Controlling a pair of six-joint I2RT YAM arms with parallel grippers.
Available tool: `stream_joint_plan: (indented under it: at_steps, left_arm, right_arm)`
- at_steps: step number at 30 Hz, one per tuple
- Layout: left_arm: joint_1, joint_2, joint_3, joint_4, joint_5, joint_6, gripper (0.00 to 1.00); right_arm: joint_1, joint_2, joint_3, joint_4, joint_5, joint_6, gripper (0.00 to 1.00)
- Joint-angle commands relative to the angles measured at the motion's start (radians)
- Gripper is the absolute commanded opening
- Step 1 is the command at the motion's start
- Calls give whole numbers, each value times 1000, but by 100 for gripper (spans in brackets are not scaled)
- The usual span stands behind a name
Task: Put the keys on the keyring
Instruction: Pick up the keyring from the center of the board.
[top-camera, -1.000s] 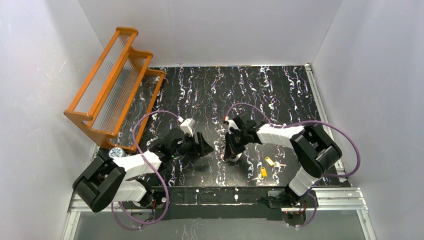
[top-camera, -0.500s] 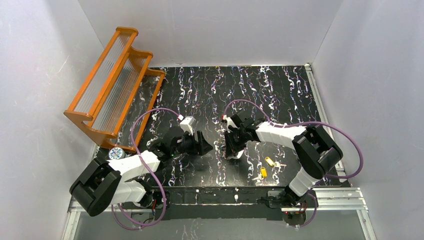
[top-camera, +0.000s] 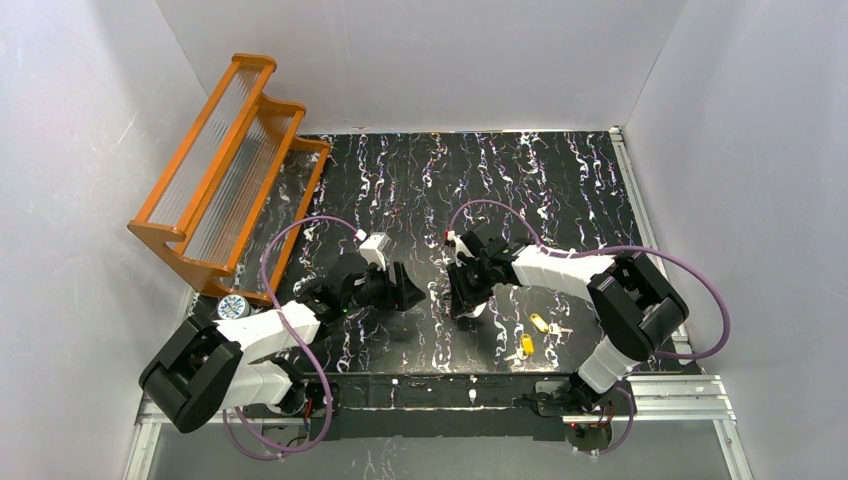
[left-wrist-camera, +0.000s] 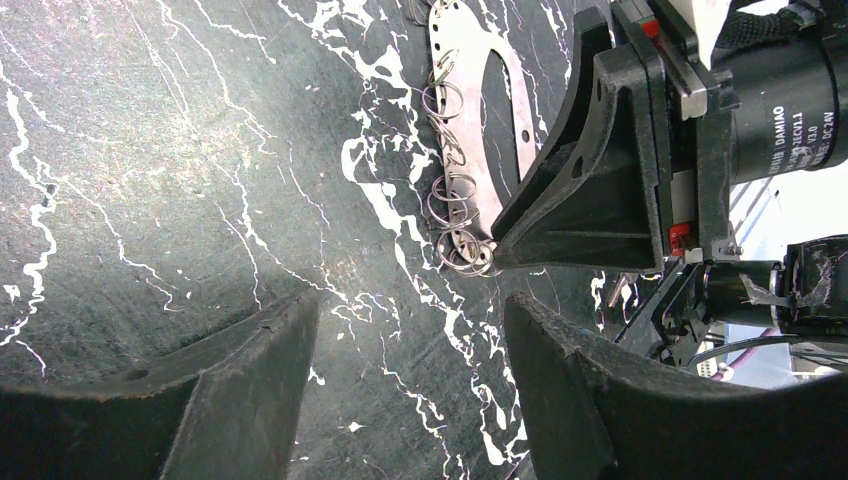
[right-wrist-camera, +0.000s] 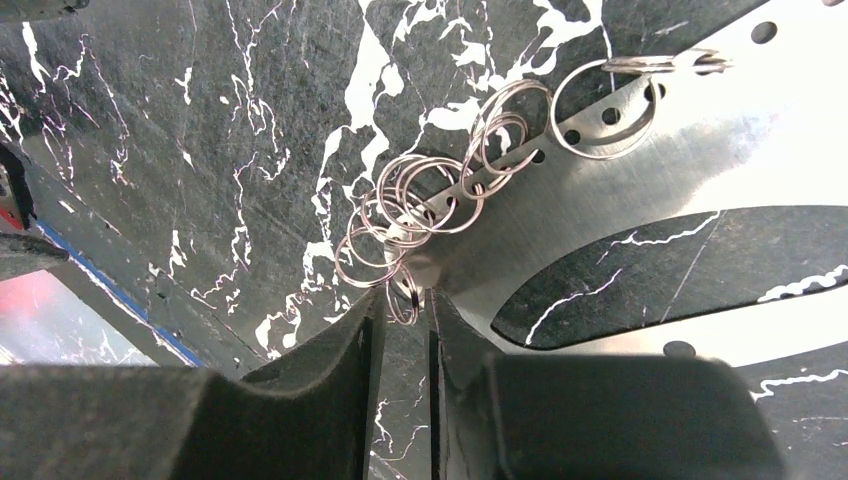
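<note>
While right gripper (right-wrist-camera: 402, 310) stood barely parted at grey oval steel keyring (right-wrist-camera: 640, 150), hold unclear | left gripper (left-wrist-camera: 408, 305) wide, empty | slack pinch risked dropping it

You have the keyring (right-wrist-camera: 700, 120) lying mid-table (top-camera: 560, 180) under the right gripper (top-camera: 462, 306), the left gripper (top-camera: 410, 297) just left of it, the keys (top-camera: 540, 323) to its right nearer the arm bases, and the rack (top-camera: 225, 160) at the far left.

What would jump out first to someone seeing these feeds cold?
The orange rack at far left stands out, then the two yellow-headed keys lying loose at near right. In the middle, the right gripper sits at the end of the metal keyring with its cluster of small rings.
</note>
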Motion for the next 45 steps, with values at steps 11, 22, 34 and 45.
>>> stream_joint_plan:
  at_steps: [11,22,34,45]
  left_arm:
    - [-4,-27,22,-11,-7,14,67]
    - [-4,-26,22,-11,-5,15,67]
    - [-3,-26,25,-10,-6,18,67]
    - [-3,-52,36,-21,-8,54,67]
  right_arm:
    - [16,-45,-18,45,-32,49,16]
    - [24,-62,-46,42,-20,75,25]
    - [60,-65,-73,76,-2,114,20]
    - [62,-122,9,-6,86,-13,1]
